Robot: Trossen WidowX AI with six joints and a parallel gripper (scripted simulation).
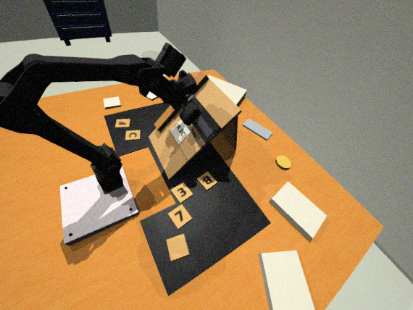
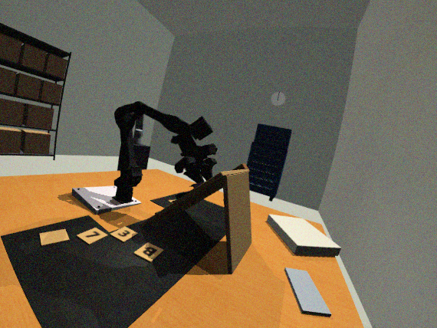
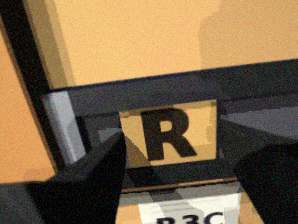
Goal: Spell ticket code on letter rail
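Observation:
The wooden board slopes up from the dark mat. Its ticket reads R3C. My gripper is at the dark rail, shut on the R tile, which is upright in the rail; a gap separates it from the light grey end piece. The 3 tile lies on the mat below the board. The C tile lies on the mat's far part. Fingers partly hide the rail.
Also on the mat are a 7 tile, a blank tile, a B-or-8 tile and an F-like tile. White slabs, a blue-grey bar and a yellow disc lie beyond the board.

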